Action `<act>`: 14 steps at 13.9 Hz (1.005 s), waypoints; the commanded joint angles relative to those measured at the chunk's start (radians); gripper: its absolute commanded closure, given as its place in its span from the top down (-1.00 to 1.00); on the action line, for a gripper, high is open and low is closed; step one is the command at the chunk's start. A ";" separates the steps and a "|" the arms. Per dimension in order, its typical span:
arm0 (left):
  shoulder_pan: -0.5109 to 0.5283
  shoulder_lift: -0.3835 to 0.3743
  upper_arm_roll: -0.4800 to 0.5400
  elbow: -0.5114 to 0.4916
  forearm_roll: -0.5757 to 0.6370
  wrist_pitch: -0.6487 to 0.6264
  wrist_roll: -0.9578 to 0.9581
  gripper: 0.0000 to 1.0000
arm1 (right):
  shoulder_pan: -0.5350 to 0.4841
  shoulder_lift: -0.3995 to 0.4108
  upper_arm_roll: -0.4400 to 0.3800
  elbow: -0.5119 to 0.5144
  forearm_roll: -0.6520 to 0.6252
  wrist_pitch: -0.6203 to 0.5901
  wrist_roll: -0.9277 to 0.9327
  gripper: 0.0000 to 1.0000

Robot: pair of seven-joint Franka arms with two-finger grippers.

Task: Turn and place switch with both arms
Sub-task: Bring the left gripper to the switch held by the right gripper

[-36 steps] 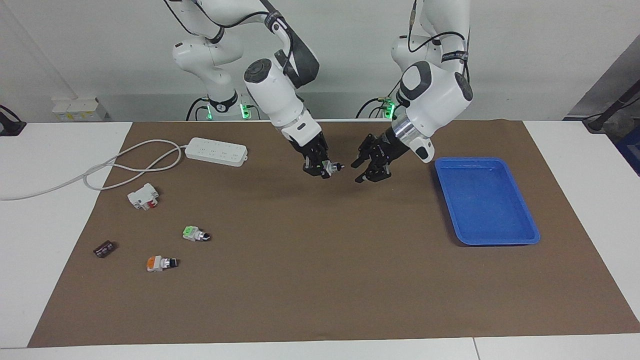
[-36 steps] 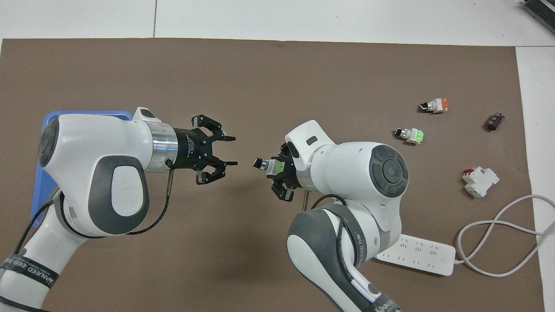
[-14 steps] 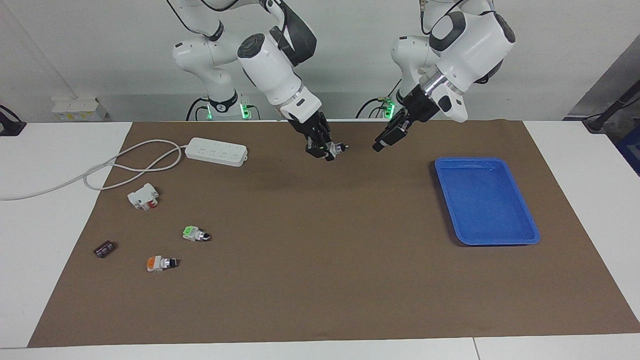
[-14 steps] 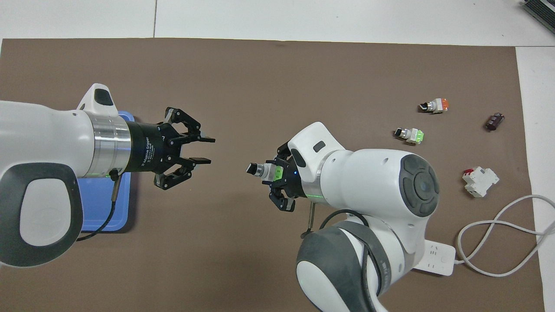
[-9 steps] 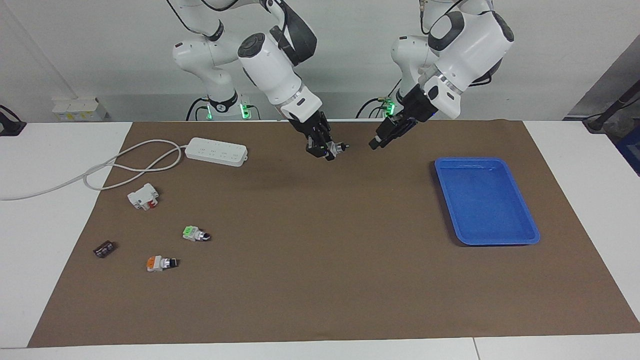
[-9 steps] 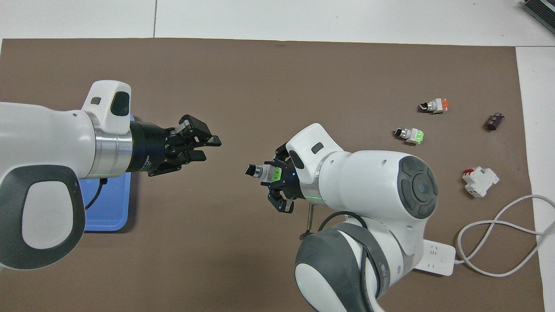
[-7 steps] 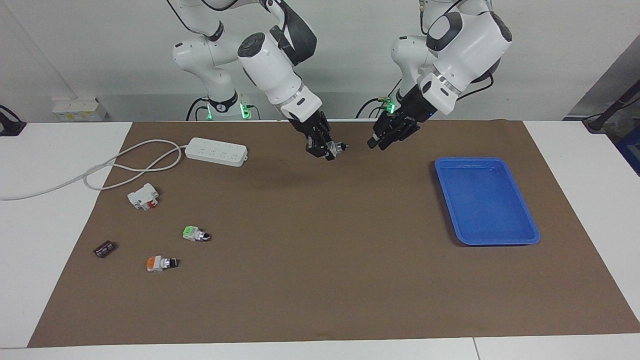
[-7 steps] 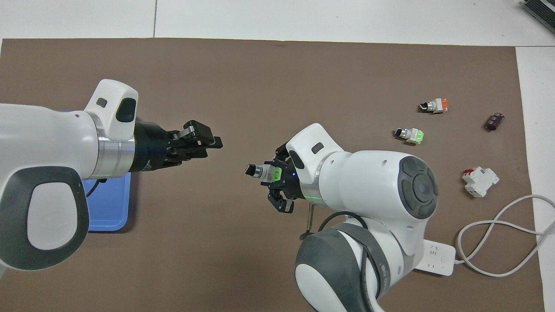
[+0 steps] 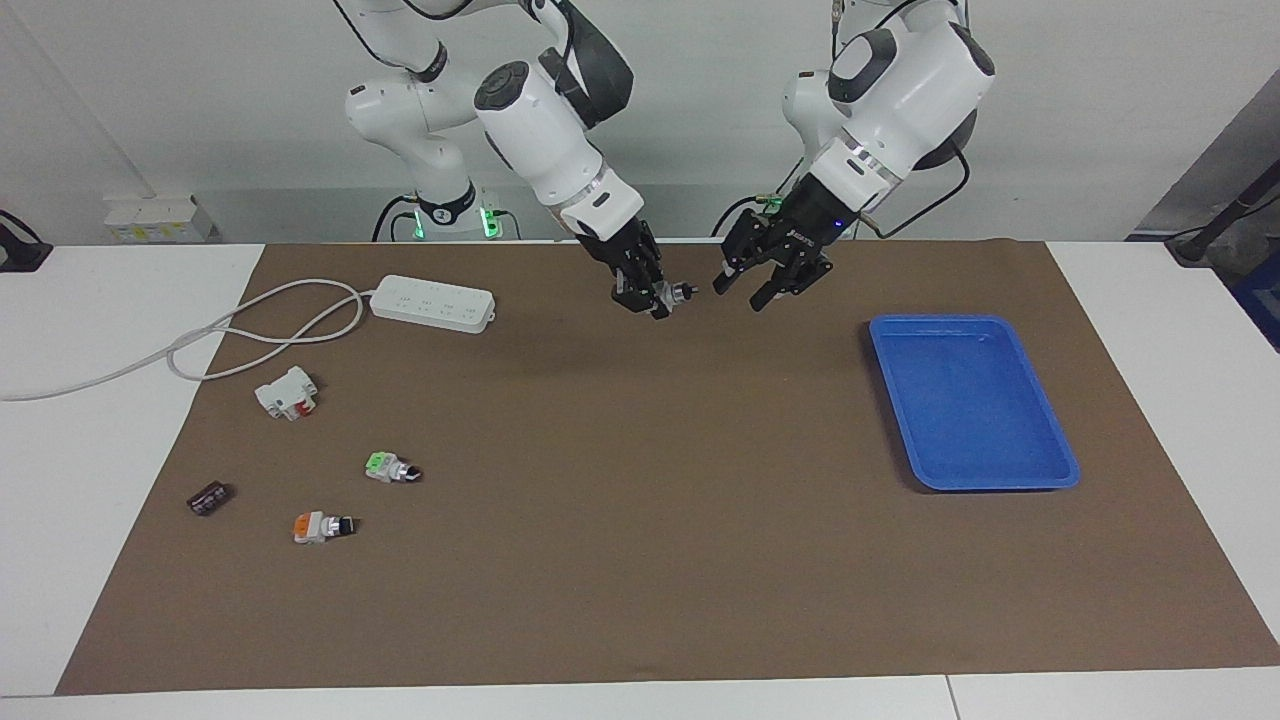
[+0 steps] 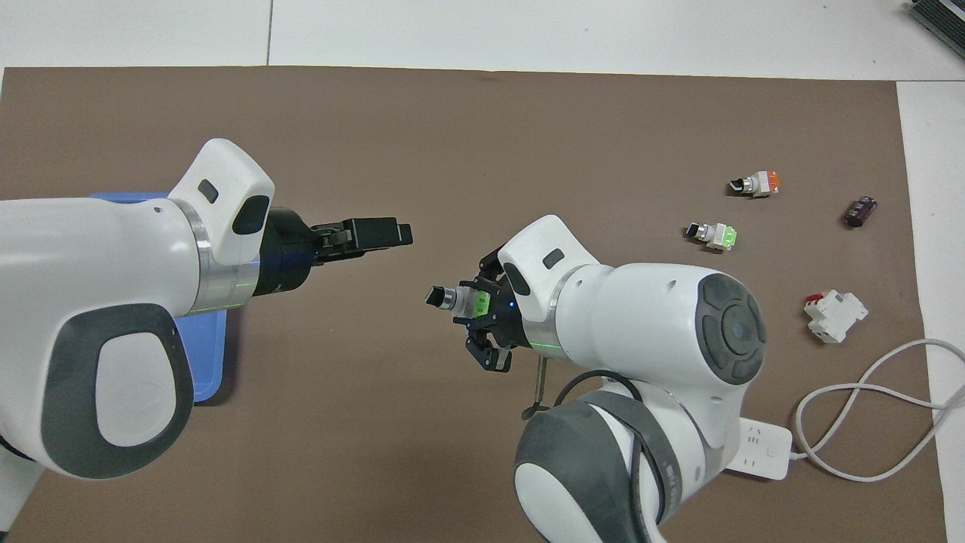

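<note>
Toward the right arm's end of the brown mat [image 9: 640, 560] lie a white power strip [image 9: 432, 302] with its looped cable, a white block with a red lever [image 9: 287, 392], a small dark part [image 9: 208, 497], an orange-ended switch [image 9: 322, 526] and a second green-ended switch [image 9: 391, 467] resting on the mat. At the left arm's end sits a blue tray [image 9: 972, 400]. Nothing lies between the two grippers, which face each other in the air over bare mat near the robots' edge.

Compared with a second ago, the left gripper [image 9: 762, 283] has rolled about its wrist and come closer to the held part; the loose items have not shifted.

The right gripper [image 9: 645, 295] is clamped on the switch [image 10: 460, 300] by its green block, the black knob tip pointing toward the left gripper. In the facing view the left gripper's fingers [image 9: 727, 280] stand clearly spread, just beside the knob tip but not touching it; from overhead they overlap into one dark bar.
</note>
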 commanded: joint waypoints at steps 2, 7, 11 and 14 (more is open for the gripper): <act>-0.001 -0.006 0.007 -0.015 0.063 0.035 0.149 0.77 | -0.009 -0.019 0.005 -0.008 0.035 -0.022 -0.033 -1.00; -0.001 -0.018 0.006 -0.049 0.065 0.021 0.473 0.16 | -0.009 -0.020 0.003 -0.008 0.035 -0.021 -0.033 -1.00; -0.011 -0.023 0.004 -0.058 0.065 -0.017 0.645 -0.14 | -0.014 -0.032 0.003 -0.010 0.041 -0.022 -0.023 -1.00; -0.013 -0.024 0.003 -0.046 0.065 -0.089 0.723 -0.34 | -0.016 -0.037 0.003 -0.010 0.041 -0.024 -0.023 -1.00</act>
